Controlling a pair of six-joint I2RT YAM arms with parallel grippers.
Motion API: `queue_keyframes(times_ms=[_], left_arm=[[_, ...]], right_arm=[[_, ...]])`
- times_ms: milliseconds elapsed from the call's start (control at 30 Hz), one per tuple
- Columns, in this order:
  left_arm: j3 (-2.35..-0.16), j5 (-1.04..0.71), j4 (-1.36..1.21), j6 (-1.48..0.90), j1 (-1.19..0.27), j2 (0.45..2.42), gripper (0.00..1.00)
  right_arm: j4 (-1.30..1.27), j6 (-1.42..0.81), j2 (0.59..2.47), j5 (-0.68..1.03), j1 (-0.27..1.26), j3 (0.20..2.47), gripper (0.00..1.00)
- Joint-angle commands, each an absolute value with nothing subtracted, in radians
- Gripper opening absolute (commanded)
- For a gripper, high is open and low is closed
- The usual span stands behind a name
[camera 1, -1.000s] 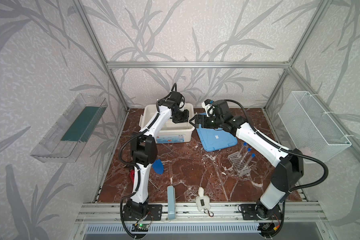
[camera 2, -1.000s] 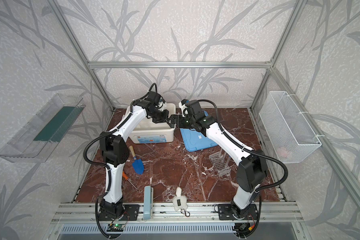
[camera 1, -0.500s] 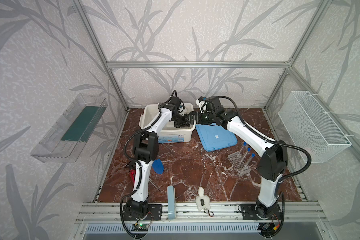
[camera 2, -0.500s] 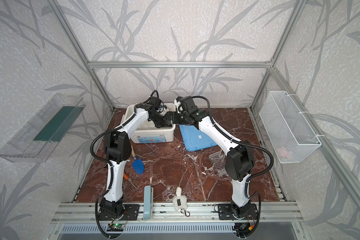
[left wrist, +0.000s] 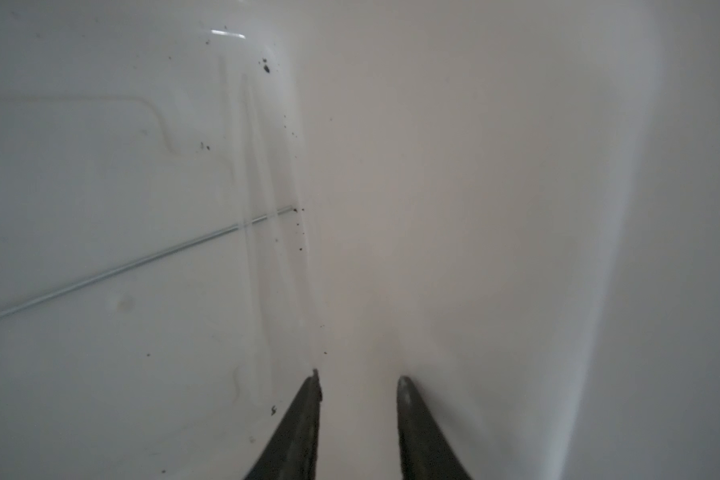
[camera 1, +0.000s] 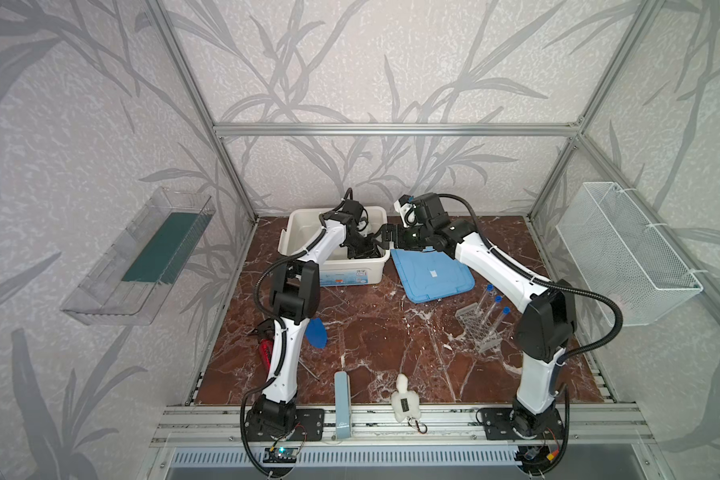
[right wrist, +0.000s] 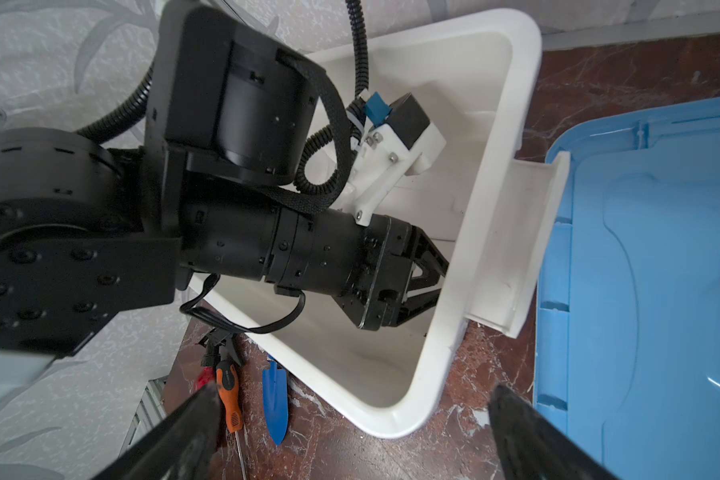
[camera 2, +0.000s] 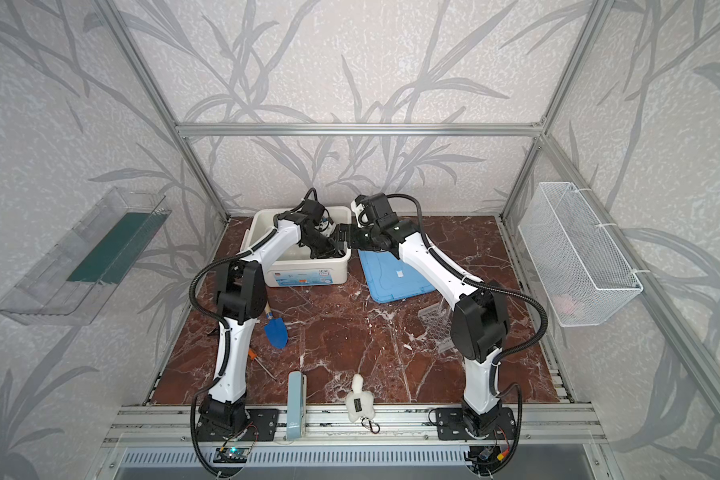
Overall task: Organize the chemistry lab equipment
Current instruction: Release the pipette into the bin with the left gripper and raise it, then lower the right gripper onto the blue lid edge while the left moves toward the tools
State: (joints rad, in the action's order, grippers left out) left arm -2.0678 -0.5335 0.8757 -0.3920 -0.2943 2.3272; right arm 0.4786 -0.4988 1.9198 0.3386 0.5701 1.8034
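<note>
My left gripper is down inside the white bin, open, with nothing between its fingers. A thin rod lies loose on the bin floor, away from the fingertips. In the right wrist view the left gripper points at the bin's inner wall. My right gripper hangs wide open and empty over the bin's right rim, close to the left wrist in both top views. Three blue-capped tubes stand in the clear rack at the right.
A blue lid lies flat right of the bin. A blue trowel, an orange-handled screwdriver and red-handled pliers lie at the left. A pale blue case and plush toy sit at the front edge.
The left gripper dropped into the bin and opened from shut. The right gripper moved only a little at the bin's right rim, staying wide open.
</note>
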Motion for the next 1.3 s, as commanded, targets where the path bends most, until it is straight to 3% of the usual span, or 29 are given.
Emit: queue_keyframes(times_ms=[0,100,500,633,933,1067,1267], left_arm=[[-2.076,-0.490,0.900,-0.382,-0.295,2.326,0.50],[-2.097,-0.441,0.931,-0.389,-0.296,2.290,0.56],[-2.095,-0.332,1.003,-0.373,-0.298,2.020,0.99],[-2.021,-0.395,0.982,-0.404,-0.301,1.847,0.99],[-1.363,-0.613,0.406,-0.651,-0.327,1.339,0.99],[-1.176,-0.669,0.251,-0.777,-0.366,1.257,0.99],[-1.042,-0.568,0.217,-0.787,-0.494,1.223,0.99]], right_arm=[[0.508,-0.475,1.886,0.350,0.564,1.819,0.99],[0.518,-0.464,1.860,0.355,0.559,1.807,0.99],[0.724,-0.311,1.744,0.314,0.454,1.840,0.99],[0.738,-0.263,1.675,0.359,0.382,1.784,0.99],[0.787,-0.160,1.647,0.290,0.232,1.680,0.99],[0.809,-0.108,1.733,0.192,0.186,1.673,1.00],[0.832,-0.087,1.888,0.160,0.119,1.709,0.97]])
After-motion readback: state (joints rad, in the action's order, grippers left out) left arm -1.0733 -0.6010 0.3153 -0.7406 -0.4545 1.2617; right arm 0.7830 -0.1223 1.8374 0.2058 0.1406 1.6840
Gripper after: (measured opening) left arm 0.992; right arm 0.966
